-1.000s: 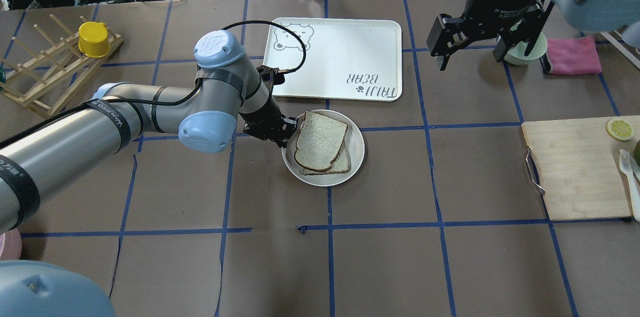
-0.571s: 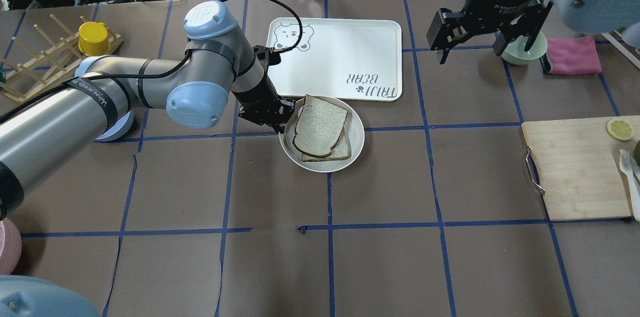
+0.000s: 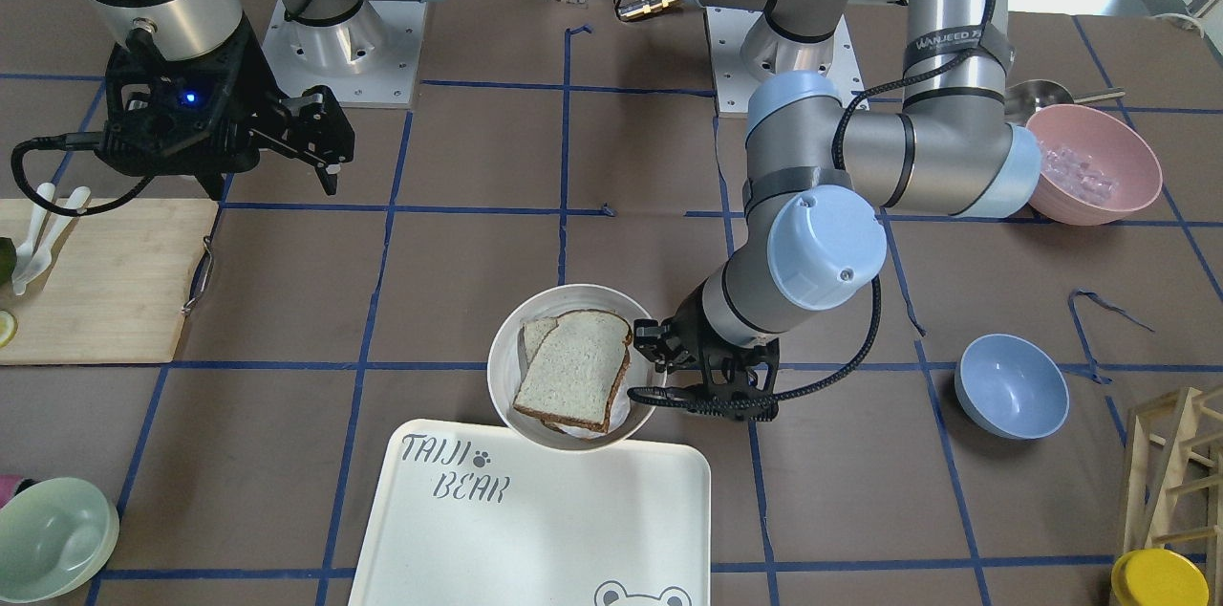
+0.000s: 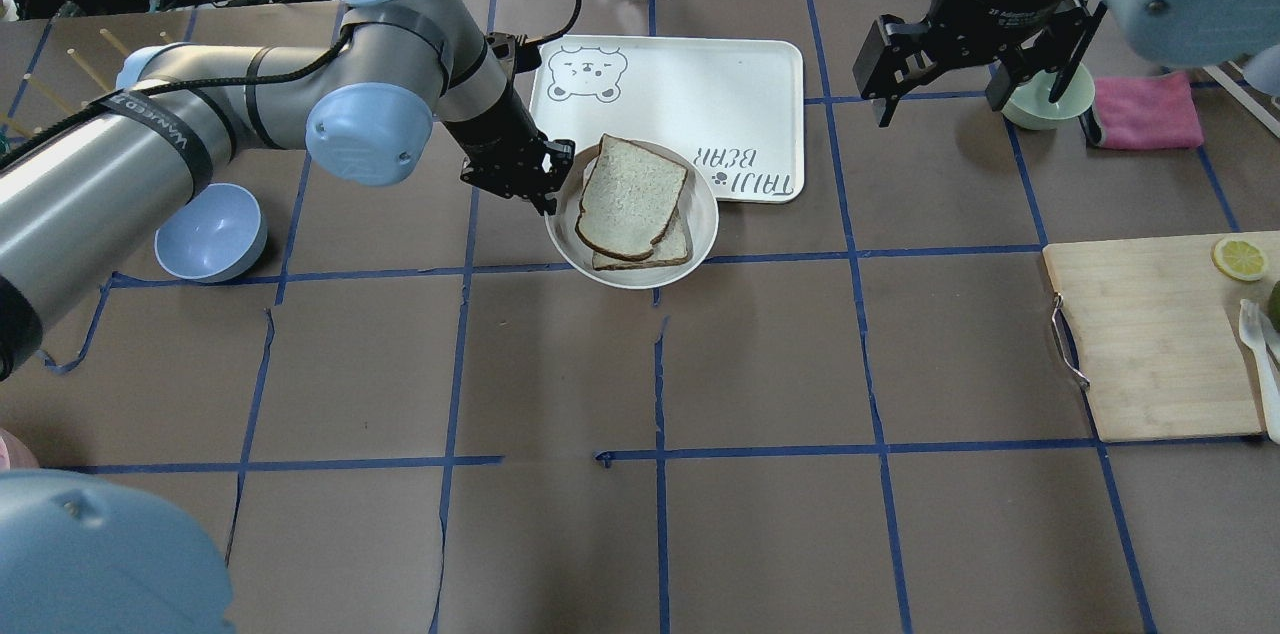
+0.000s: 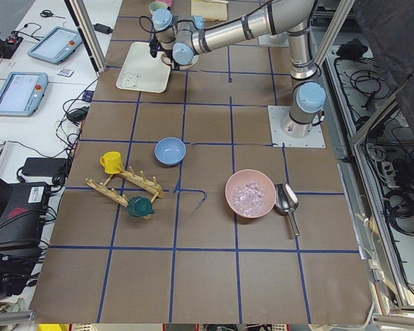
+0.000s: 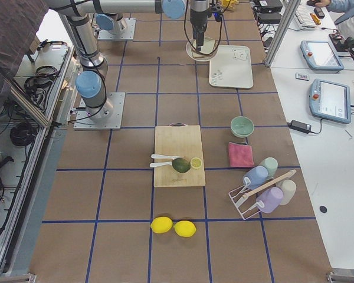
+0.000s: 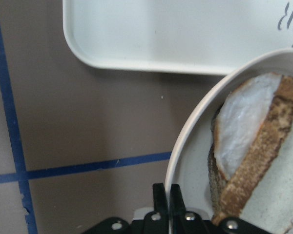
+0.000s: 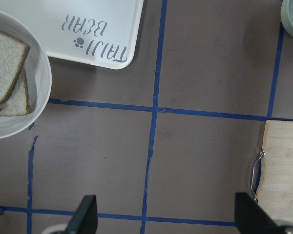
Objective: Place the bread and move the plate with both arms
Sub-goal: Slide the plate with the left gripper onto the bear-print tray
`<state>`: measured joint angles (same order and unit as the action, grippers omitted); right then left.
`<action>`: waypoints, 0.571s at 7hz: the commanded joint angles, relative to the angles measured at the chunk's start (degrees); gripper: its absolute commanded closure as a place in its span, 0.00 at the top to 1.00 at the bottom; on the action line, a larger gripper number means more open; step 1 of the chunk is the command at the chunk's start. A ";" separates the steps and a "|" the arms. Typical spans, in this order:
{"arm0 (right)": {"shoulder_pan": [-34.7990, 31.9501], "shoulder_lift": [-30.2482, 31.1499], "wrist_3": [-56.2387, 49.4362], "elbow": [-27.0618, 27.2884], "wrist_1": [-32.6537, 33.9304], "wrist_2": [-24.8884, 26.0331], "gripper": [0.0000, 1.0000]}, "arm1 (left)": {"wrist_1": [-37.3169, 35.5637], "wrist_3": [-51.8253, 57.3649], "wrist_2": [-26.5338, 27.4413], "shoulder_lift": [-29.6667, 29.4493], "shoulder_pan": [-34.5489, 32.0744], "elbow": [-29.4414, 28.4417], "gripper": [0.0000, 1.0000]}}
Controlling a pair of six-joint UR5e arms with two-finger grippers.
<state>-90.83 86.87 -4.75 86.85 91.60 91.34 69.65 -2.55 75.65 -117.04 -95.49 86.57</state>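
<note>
The round cream plate (image 4: 612, 276) carries two stacked slices; the dark-crusted bread (image 4: 630, 196) lies on top of a lighter slice. My left gripper (image 4: 553, 186) is shut on the plate's left rim; the left wrist view shows the fingers (image 7: 161, 197) pinching the rim (image 7: 185, 146). The plate's far edge overlaps the near edge of the TAIJI BEAR tray (image 4: 700, 84). In the front view the plate (image 3: 504, 348) and bread (image 3: 573, 367) sit at the tray's edge. My right gripper (image 4: 965, 79) is open and empty, raised far to the right; its wrist view shows the plate (image 8: 41, 97) at the left.
A blue bowl (image 4: 210, 232) stands left of the left arm. A pale green bowl (image 4: 1050, 102) and pink cloth (image 4: 1145, 111) lie under the right arm. A cutting board (image 4: 1150, 334) with a lemon slice is at the right. A pink bowl (image 3: 1099, 162) stands near the left arm's base.
My left gripper has carried the plate with both slices away from the robot, so its far edge now overlaps the tray. The right gripper has barely moved.
</note>
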 commanded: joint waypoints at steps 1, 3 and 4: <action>-0.05 -0.03 0.00 0.08 0.06 0.06 1.00 | 0.13 0.27 -0.94 -8.08 0.13 -11.37 0.00; 0.04 -0.03 0.00 0.08 -0.02 0.06 1.00 | 0.05 0.27 -2.34 -15.99 0.22 -20.78 0.00; 0.04 -0.03 0.00 0.08 -0.11 0.15 1.00 | -0.04 0.27 -2.35 -18.90 0.22 -23.00 0.00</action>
<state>-90.80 86.84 -4.75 86.92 91.57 91.44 69.70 -2.29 73.62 -132.01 -95.31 67.26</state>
